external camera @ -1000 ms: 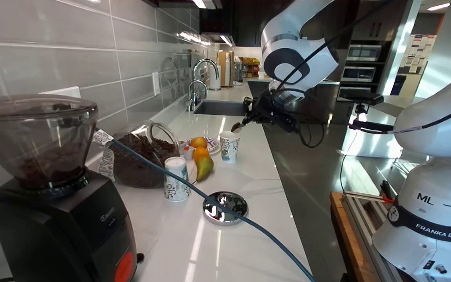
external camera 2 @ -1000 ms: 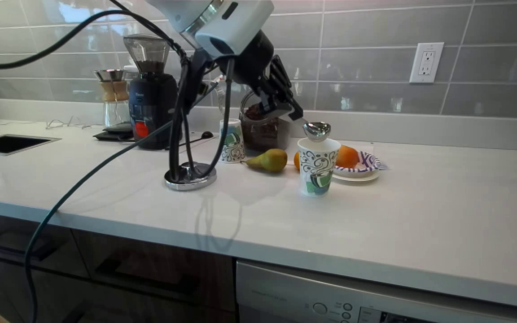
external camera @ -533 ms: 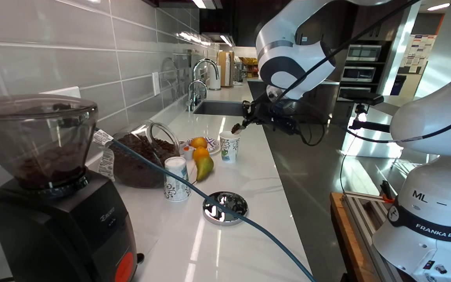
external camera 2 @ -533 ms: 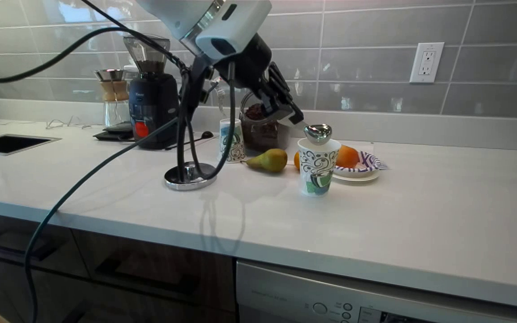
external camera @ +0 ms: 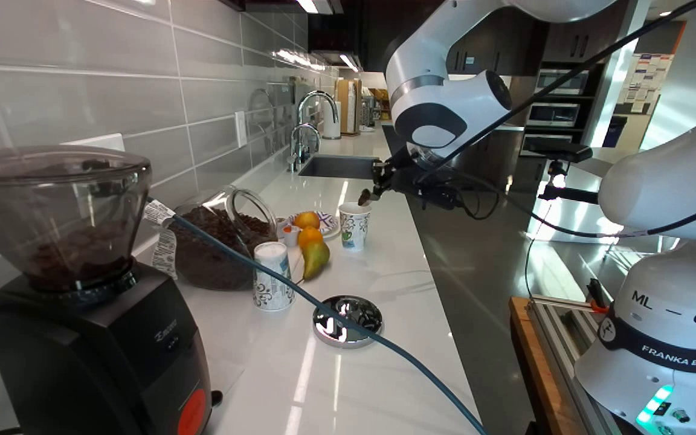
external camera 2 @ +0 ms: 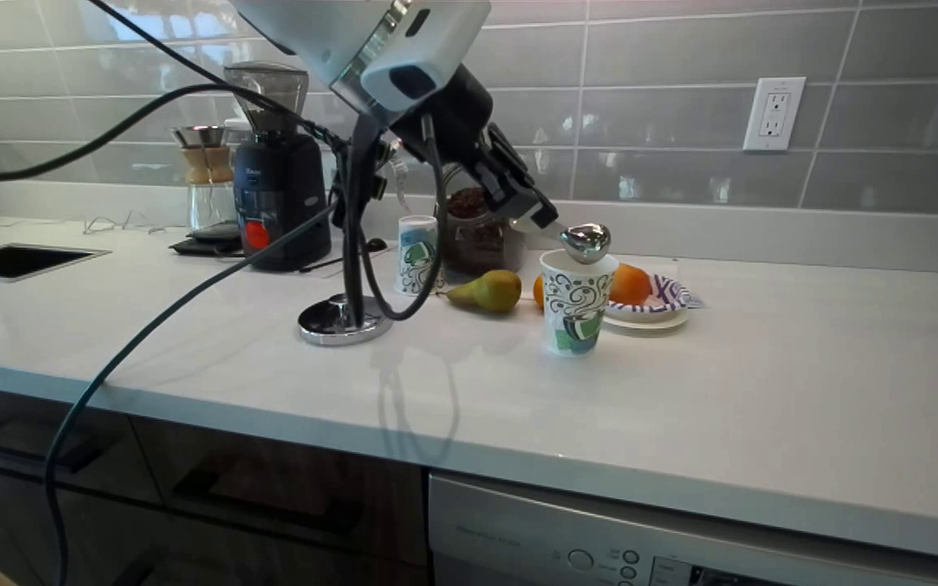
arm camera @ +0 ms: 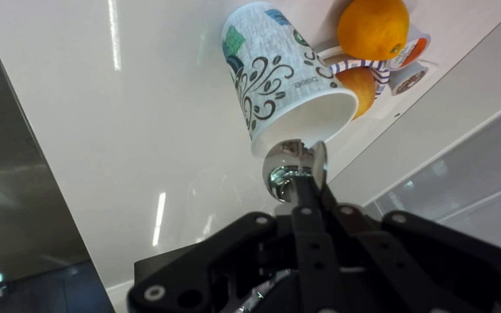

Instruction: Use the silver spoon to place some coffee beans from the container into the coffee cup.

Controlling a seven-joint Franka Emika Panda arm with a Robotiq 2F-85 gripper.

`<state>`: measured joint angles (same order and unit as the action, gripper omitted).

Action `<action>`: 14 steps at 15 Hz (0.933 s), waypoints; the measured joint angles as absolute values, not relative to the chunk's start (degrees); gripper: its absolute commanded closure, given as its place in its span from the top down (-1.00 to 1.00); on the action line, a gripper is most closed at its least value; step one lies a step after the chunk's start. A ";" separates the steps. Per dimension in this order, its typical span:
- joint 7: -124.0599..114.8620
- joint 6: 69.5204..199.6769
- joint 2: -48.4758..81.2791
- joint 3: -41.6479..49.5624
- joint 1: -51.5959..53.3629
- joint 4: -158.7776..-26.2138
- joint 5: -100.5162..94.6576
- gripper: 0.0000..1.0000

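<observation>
My gripper [external camera 2: 546,214] is shut on the silver spoon [external camera 2: 585,242], whose bowl hangs tilted just over the mouth of the white patterned coffee cup [external camera 2: 575,313]. Dark coffee beans [external camera: 364,197] show in the spoon's bowl in an exterior view. From the wrist view, the bowl's shiny underside [arm camera: 278,174] faces the camera near the cup's rim, and the part of the cup's inside that shows is pale. The cup stands upright. The container [external camera: 203,272], a glass jar on its side with more beans in it, lies back by the tiled wall.
Close to the cup are a pear [external camera 2: 485,291], oranges [arm camera: 372,28] and a plate [external camera 2: 656,297]. Another patterned cup [external camera: 272,284] stands before the jar. A round chrome disc [external camera: 348,332] and a black grinder [external camera: 100,338] are on the counter. Cables hang from the arm.
The spoon has tipped further and its bowl has shifted slightly right in an exterior view. The wrist has rolled and the upper arm has moved with it. Cup and jar have stayed put.
</observation>
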<state>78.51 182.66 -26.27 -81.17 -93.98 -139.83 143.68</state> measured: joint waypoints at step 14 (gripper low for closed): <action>62.02 175.01 -40.47 -87.41 -97.99 -141.56 122.16 -0.98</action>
